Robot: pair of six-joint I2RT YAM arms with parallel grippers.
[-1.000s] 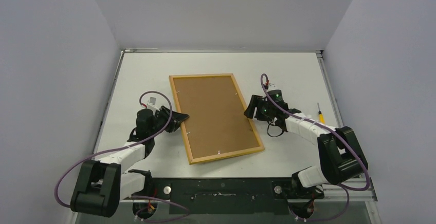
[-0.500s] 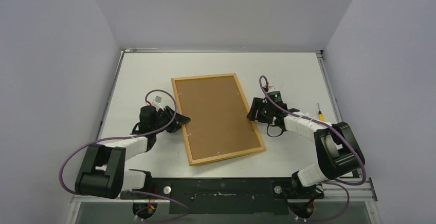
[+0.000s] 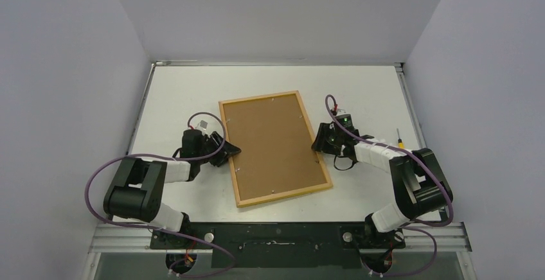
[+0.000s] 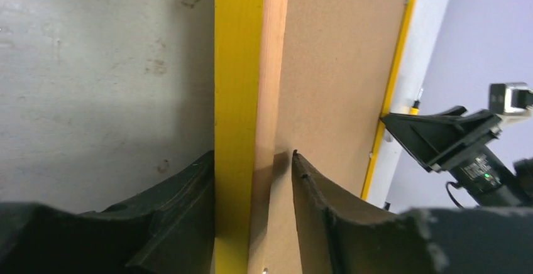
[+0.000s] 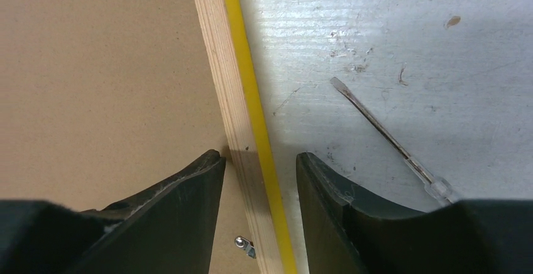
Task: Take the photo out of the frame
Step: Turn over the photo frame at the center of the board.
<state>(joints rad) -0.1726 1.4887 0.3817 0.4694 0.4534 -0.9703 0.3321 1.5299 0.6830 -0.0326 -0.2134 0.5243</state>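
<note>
The frame (image 3: 273, 145) lies face down on the white table, its brown fibreboard backing up. The photo is hidden under that backing. My left gripper (image 3: 230, 149) straddles the frame's left rim (image 4: 267, 66). One finger rests against the yellow outer side and the other stands over the backing, a small gap off the wood, so it is open (image 4: 253, 158). My right gripper (image 3: 316, 144) straddles the right rim (image 5: 242, 98), open (image 5: 259, 158), with a gap on each side of the wood. A small metal tab (image 5: 245, 246) sits on the backing between its fingers.
A small yellow-handled screwdriver (image 3: 400, 144) lies on the table behind the right forearm, its shaft (image 5: 383, 132) well away from the outer right finger. Grey walls enclose the table on three sides. The black base rail (image 3: 276, 235) runs along the near edge.
The frame has slid a little to the right and turned more upright. My left arm has followed it inward and its jaws have widened. My right jaws have narrowed around the right rim.
</note>
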